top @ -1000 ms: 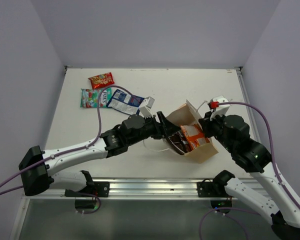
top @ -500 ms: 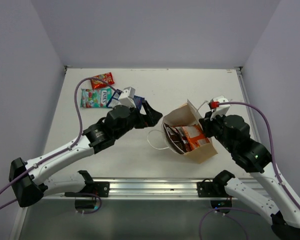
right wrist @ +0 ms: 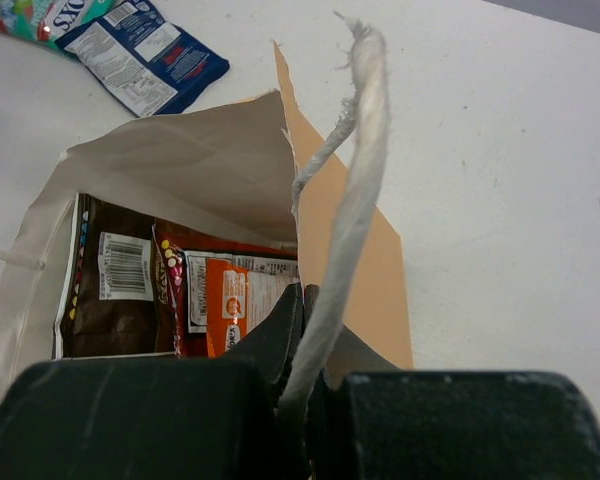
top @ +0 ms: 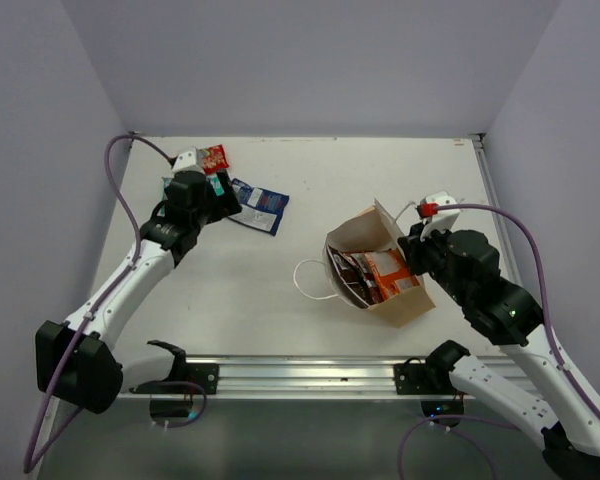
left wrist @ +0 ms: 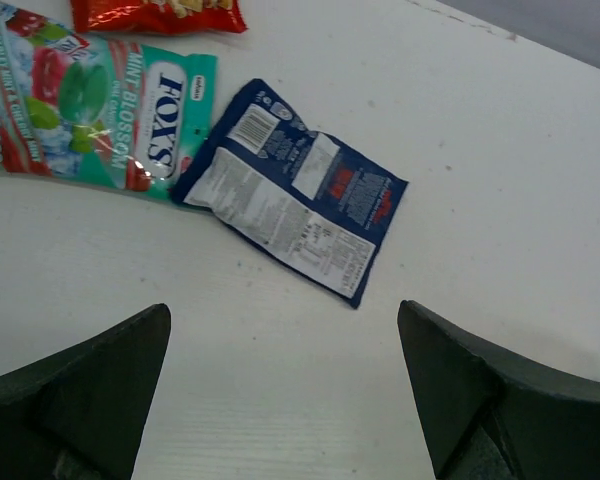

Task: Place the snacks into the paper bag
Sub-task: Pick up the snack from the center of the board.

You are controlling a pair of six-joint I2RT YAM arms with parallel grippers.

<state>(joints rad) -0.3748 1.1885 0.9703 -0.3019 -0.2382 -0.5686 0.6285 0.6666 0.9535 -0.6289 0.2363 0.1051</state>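
From above, my left pincer (top: 223,198) gapes wide and holds nothing. The blue packet (top: 262,208) lies just ahead of its tips, and the red packet (top: 214,157) lies off to one side. My right pincer (top: 417,243) is shut on the rim of the tan bag (top: 362,232), whose mouth tilts open away from it.

At my left wrist, the blue packet (left wrist: 290,190) lies flat ahead between my fingers (left wrist: 90,390). Its printed back is up and its long axis slants across my reach. Touching its far corner, the glossy teal packet (left wrist: 90,110) stretches sideways.

At my right wrist, the jaws pinch the bag's (right wrist: 380,270) rim, and the white cord (right wrist: 360,150) rises from between them. Just beyond them, inside the bag, the brown packet (right wrist: 110,290) and the orange packet (right wrist: 230,300) stand on end.
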